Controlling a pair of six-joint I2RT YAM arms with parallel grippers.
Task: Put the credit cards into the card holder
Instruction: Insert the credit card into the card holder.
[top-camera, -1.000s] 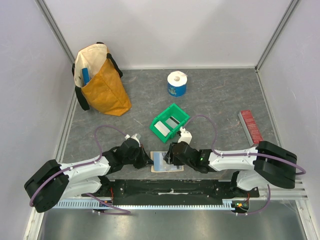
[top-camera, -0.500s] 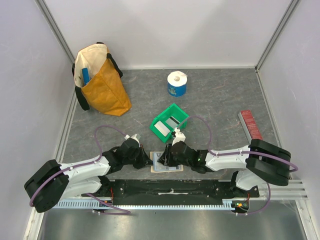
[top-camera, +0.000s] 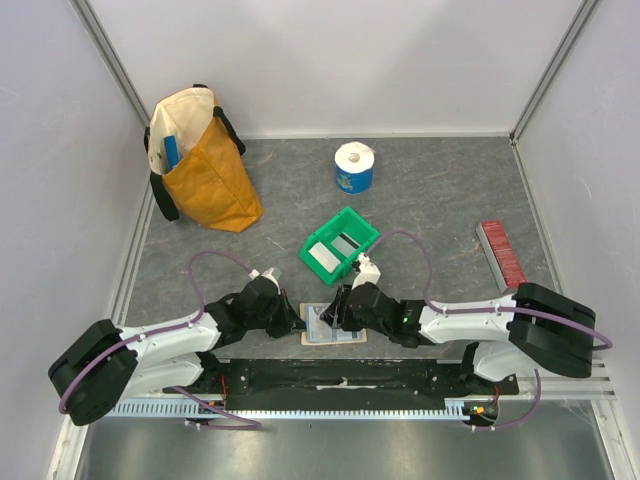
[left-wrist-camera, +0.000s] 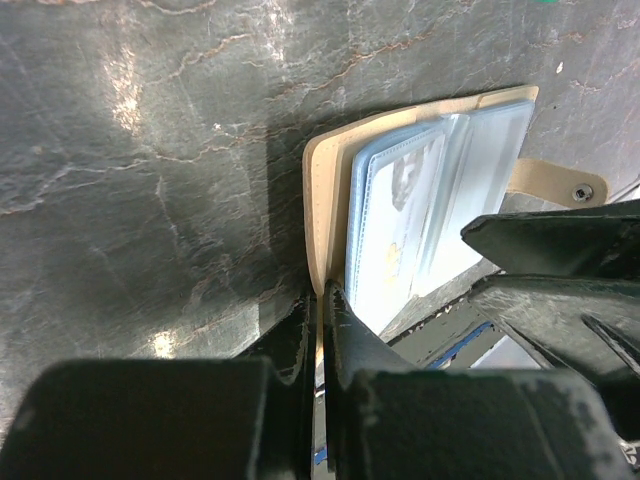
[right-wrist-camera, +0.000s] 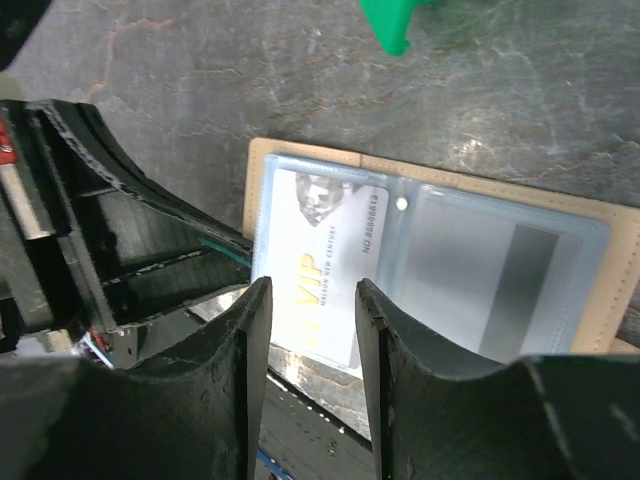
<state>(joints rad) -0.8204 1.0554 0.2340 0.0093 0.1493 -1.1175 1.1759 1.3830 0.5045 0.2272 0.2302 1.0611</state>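
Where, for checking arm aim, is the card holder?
Top view: the card holder lies open, low centre, between the left gripper and right gripper, just nearer than the green bin.

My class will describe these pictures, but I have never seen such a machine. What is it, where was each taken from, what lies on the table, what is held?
Two robot arms are bolted at the near edge of a table, each ending in a two-finger gripper. The wide picture looks down from above; the other two come from cameras on the wrists. On it lie a yellow bag, a paper roll, a red strip, a green bin with cards and an open tan card holder. The left gripper pinches the holder's cover; the right gripper, open, hovers over a VIP card in the holder.
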